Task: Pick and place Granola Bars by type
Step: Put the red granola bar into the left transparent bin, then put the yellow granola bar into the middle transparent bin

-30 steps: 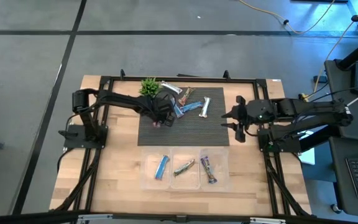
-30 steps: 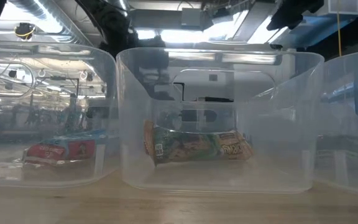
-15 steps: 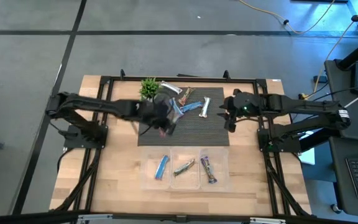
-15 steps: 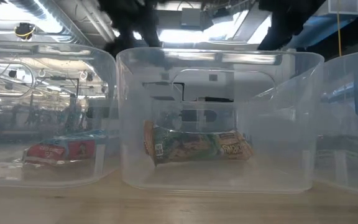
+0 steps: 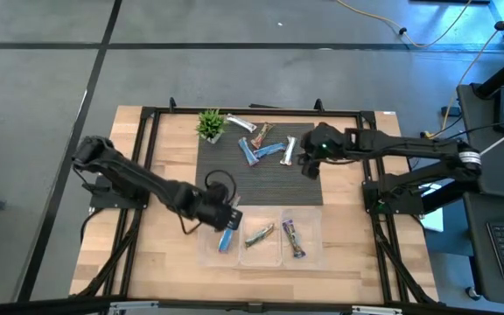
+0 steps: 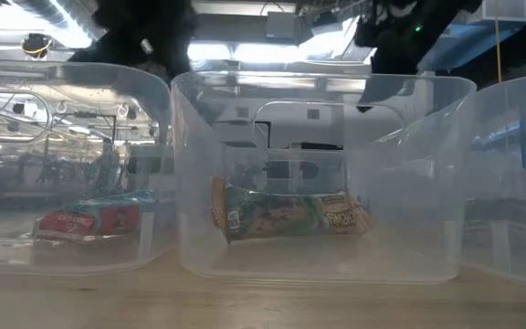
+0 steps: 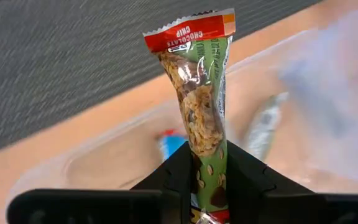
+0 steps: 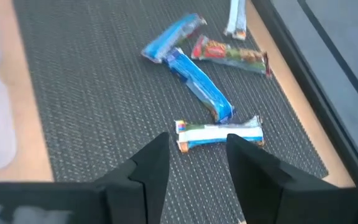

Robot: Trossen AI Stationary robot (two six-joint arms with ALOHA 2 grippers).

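Note:
My left gripper (image 7: 207, 186) is shut on a granola bar (image 7: 199, 93) with a green wrapper and a red end. It hangs over the left clear bin (image 5: 210, 245), which holds a blue bar (image 5: 227, 236). My right gripper (image 8: 197, 163) is open and hovers over the dark mat, its fingers still high above it and short of a silver-white bar (image 8: 219, 134). Two blue bars (image 8: 194, 87), a red-and-green bar (image 8: 232, 53) and another white bar (image 8: 235, 18) lie flat on the mat beyond it. The middle bin holds a green bar (image 6: 290, 215) and the right bin a purple one (image 5: 294, 238). My left gripper pinches the green-and-red bar between its two fingers at one end (image 7: 207, 168). The bar sticks out lengthwise past the fingertips, its red end (image 7: 191, 31) farthest from them. It is lifted clear, above the left bin and the wooden table.
Three clear bins (image 5: 259, 249) stand in a row near the table's near edge. A small green potted plant (image 5: 209, 123) stands at the mat's far left corner. A black frame (image 5: 151, 112) runs around the table. Bare wood (image 5: 164, 254) lies left of the bins.
My left gripper has carried the green-and-red bar from the mat beside the plant toward the near edge, and now stands over the left bin. My right gripper has moved from the mat's right edge toward the table's left, nearer the silver-white bar.

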